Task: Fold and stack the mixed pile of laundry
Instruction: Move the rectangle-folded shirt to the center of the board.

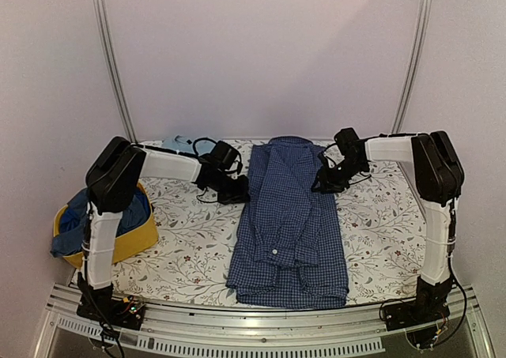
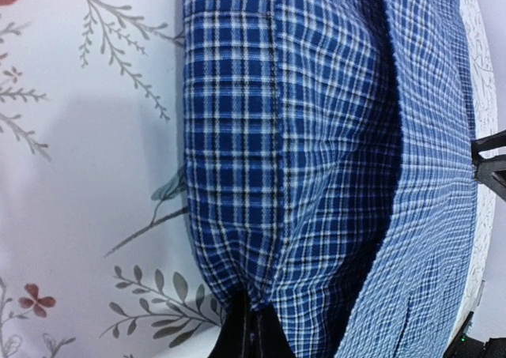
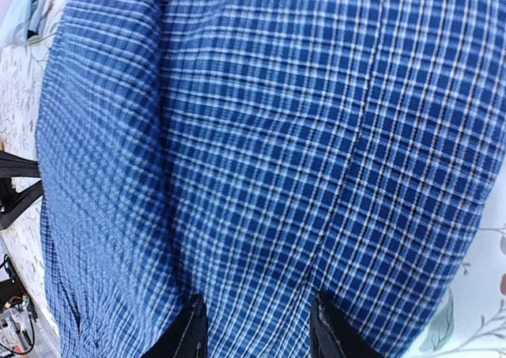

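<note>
Black left fingers [image 2: 247, 341]: pressed together, you are pinching the checked shirt [image 1: 288, 224] at its edge. Your right fingers [image 3: 188, 333]: spread, straddling that shirt's cloth. Checked shirt: laid lengthwise, middle of worktop [image 1: 190, 239]. Yellow basket [image 1: 138, 243] holding blue clothes [image 1: 75, 216]: left edge. Light blue garment [image 1: 178, 145]: far edge.

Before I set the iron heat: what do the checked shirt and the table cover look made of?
Checked shirt: thin woven cloth, probably cotton, matte; weave threads and stitched seams show. Table cover: smooth, matte printed sheet, fabric or vinyl, cannot tell.
</note>
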Available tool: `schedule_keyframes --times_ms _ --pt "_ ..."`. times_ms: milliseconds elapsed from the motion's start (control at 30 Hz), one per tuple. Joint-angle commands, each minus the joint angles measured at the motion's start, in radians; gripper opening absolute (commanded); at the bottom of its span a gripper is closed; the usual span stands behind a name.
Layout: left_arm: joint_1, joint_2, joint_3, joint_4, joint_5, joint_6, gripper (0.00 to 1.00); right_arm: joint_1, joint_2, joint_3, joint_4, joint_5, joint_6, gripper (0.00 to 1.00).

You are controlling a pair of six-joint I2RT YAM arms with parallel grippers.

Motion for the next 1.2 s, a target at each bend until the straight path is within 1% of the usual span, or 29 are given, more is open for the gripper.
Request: schedule_keyframes --times_ms 0,167,233,333,367,433,467,533,567,600,667,700,733,800,833,900,933,1000,1067,1167 --pt "0.052 0.064 0.025 -0.032 -0.012 -0.013 0.0 -0.002 0.114 0.042 0.049 -0.027 -0.013 0.42" --pt "0.093 0.117 0.087 -0.026 0.005 -0.001 0.0 -0.016 0.243 0.193 0.033 -0.058 -0.004 0.41" --pt "0.113 0.15 0.143 -0.042 0.001 0.012 0.0 -0.022 0.289 0.266 0.029 -0.067 0.006 0.41" --pt "0.142 0.201 0.254 -0.087 0.006 0.045 0.0 -0.026 0.336 0.394 -0.021 -0.09 0.008 0.42" --pt "0.15 0.199 0.283 -0.102 0.015 0.056 0.09 -0.028 0.333 0.416 -0.033 -0.095 0.005 0.43" --pt "0.155 0.154 0.298 -0.123 0.018 0.085 0.32 -0.03 0.289 0.417 -0.053 -0.107 0.002 0.5" --pt "0.154 0.118 0.284 -0.137 0.013 0.098 0.39 -0.031 0.231 0.397 -0.061 -0.109 0.002 0.54" --pt "0.15 0.012 0.179 -0.15 0.001 0.116 0.45 -0.031 0.125 0.309 -0.061 -0.114 0.012 0.59" --pt "0.147 -0.061 0.094 -0.132 0.003 0.123 0.46 -0.031 0.071 0.238 -0.043 -0.13 0.02 0.59" --pt "0.144 -0.133 0.009 -0.111 0.006 0.132 0.46 -0.03 -0.02 0.165 -0.027 -0.143 0.04 0.6" --pt "0.125 -0.271 -0.145 -0.076 0.029 0.179 0.45 -0.015 -0.143 -0.013 -0.003 -0.165 0.062 0.59" --pt "0.112 -0.327 -0.204 -0.068 0.05 0.207 0.45 -0.002 -0.222 -0.082 0.002 -0.167 0.066 0.58" --pt "0.087 -0.38 -0.26 -0.064 0.077 0.242 0.43 0.013 -0.266 -0.151 0.002 -0.166 0.076 0.58" --pt "0.032 -0.462 -0.342 -0.067 0.108 0.257 0.42 0.04 -0.356 -0.285 0.007 -0.178 0.098 0.58" --pt "-0.004 -0.494 -0.372 -0.073 0.097 0.254 0.42 0.055 -0.414 -0.353 0.024 -0.184 0.123 0.57" --pt "-0.082 -0.535 -0.416 -0.079 0.08 0.259 0.44 0.083 -0.492 -0.472 0.061 -0.193 0.165 0.57" --pt "-0.115 -0.545 -0.436 -0.083 0.068 0.266 0.45 0.098 -0.541 -0.517 0.079 -0.193 0.191 0.57" --pt "-0.162 -0.549 -0.467 -0.094 0.053 0.273 0.45 0.121 -0.586 -0.585 0.113 -0.206 0.231 0.57" --pt "-0.195 -0.54 -0.487 -0.095 0.048 0.291 0.45 0.146 -0.602 -0.604 0.137 -0.201 0.263 0.57" --pt "-0.265 -0.516 -0.483 -0.094 0.002 0.343 0.45 0.173 -0.592 -0.617 0.181 -0.204 0.303 0.57"
